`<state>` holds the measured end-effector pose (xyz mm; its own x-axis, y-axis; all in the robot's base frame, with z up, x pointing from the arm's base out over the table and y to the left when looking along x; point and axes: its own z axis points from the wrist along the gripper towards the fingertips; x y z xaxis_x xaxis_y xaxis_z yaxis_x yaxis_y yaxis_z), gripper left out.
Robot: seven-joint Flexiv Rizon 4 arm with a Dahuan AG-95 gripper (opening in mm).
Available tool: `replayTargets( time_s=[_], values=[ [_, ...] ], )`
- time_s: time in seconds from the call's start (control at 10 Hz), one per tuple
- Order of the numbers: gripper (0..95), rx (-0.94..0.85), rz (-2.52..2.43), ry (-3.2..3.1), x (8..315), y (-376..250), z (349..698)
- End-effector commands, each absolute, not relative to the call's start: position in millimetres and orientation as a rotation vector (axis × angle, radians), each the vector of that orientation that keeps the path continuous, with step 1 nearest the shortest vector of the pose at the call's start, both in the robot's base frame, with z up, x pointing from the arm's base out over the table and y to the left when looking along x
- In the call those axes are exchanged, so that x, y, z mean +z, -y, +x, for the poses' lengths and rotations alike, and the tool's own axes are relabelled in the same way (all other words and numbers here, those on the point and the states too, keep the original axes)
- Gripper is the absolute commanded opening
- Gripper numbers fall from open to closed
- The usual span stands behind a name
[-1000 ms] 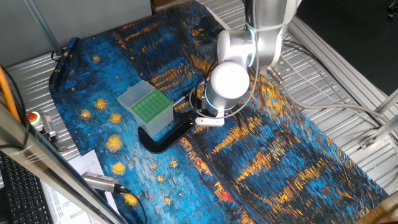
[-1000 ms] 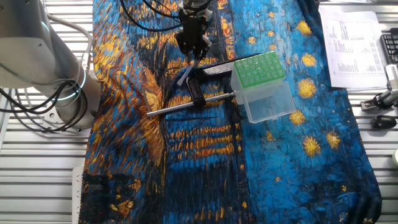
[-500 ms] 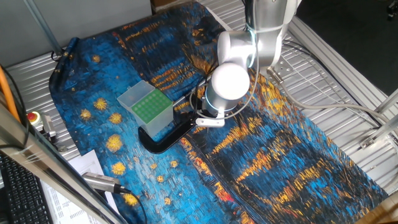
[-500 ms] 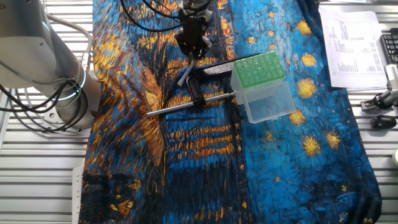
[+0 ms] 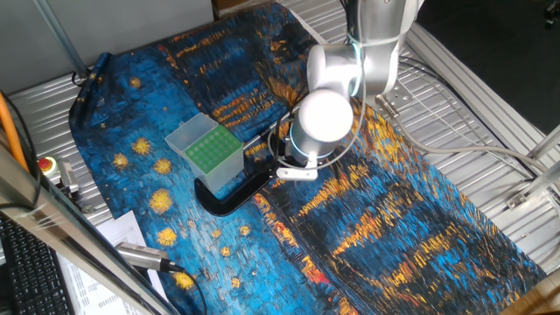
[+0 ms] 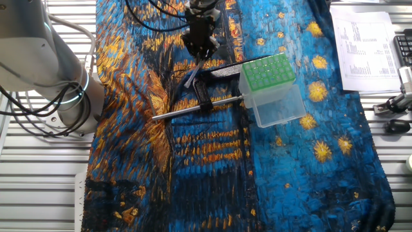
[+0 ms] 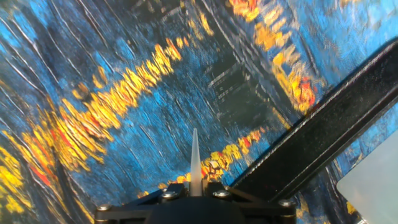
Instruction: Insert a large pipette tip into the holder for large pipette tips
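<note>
The large pipette tip (image 7: 194,163) is a slender whitish cone that sticks out from between my fingers, point away from the hand; it also shows below the hand in the other fixed view (image 6: 192,75). My gripper (image 7: 193,186) is shut on it and hangs a little above the cloth, left of the holder in the other fixed view (image 6: 199,46). The holder (image 5: 206,150) is a translucent box with a green hole grid (image 6: 268,71), held in the black clamp (image 5: 236,194). In one fixed view the arm hides the gripper.
A painted blue-and-orange cloth (image 5: 367,236) covers the table. The clamp's black bar (image 7: 323,137) crosses the hand view at right, and its metal rod (image 6: 193,108) lies left of the holder. Papers (image 6: 367,45) and cables lie off the cloth.
My gripper with the pipette tip has shifted very slightly; the holder and clamp have not moved.
</note>
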<state>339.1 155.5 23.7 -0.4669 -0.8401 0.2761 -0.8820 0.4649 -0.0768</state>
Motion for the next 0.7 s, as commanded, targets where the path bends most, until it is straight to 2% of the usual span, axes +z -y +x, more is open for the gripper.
replayTargets(
  time_s=[0.1,0.7],
  values=[
    [0.0,0.313,1.491,2.503,31.4,-161.5,341.0],
    [0.0,0.314,1.406,2.534,68.1,-214.2,366.0]
  ],
)
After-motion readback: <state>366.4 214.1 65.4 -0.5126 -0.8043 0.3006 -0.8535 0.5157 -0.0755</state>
